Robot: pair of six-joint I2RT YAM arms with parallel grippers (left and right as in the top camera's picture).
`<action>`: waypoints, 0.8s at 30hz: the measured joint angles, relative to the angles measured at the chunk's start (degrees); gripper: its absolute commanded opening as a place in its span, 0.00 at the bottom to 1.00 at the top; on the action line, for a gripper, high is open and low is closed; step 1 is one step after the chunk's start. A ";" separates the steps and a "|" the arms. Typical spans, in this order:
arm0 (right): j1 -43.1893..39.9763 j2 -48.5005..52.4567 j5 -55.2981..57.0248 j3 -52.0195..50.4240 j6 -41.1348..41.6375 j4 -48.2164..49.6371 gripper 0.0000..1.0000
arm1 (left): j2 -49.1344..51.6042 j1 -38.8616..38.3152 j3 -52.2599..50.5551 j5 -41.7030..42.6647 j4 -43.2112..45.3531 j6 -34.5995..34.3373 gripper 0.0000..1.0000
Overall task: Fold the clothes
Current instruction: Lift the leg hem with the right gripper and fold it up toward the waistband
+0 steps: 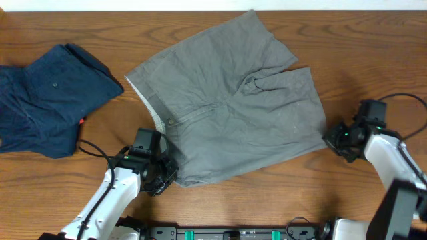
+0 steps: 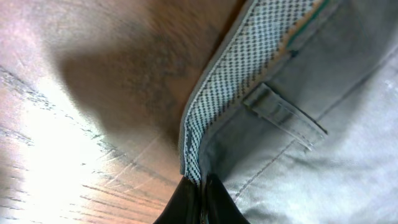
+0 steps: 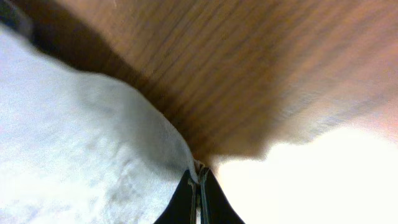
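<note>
The light grey shorts lie spread on the wooden table, waistband at the left, legs toward the right and back. My left gripper is shut on the near corner of the waistband; the left wrist view shows the dotted inner waistband and a belt loop above the closed fingers. My right gripper is shut on the near leg's hem corner; the right wrist view shows pale fabric pinched in the fingers.
A dark navy folded garment lies at the left of the table. The table's near edge with a black rail runs along the bottom. Bare wood lies to the right of the shorts.
</note>
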 measured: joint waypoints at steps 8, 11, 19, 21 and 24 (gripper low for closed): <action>-8.09 -11.87 -0.46 6.62 -4.61 -13.90 0.01 | -4.13 -0.50 7.34 3.34 -9.11 9.05 0.06; -11.96 -15.23 -1.11 9.20 -6.01 -18.05 0.01 | -7.82 -0.79 10.60 4.87 -12.22 11.72 0.06; -18.97 -21.00 -3.43 14.05 -10.27 -24.59 0.01 | -18.99 -1.14 15.06 9.16 -19.54 14.19 0.06; -18.99 -21.35 -4.63 16.96 -12.00 -25.75 0.01 | -22.43 -1.14 15.26 10.23 -19.87 14.34 0.06; -18.51 -21.44 -7.65 21.64 -14.56 -26.25 0.01 | -27.43 -1.14 15.39 10.49 -19.50 14.32 0.06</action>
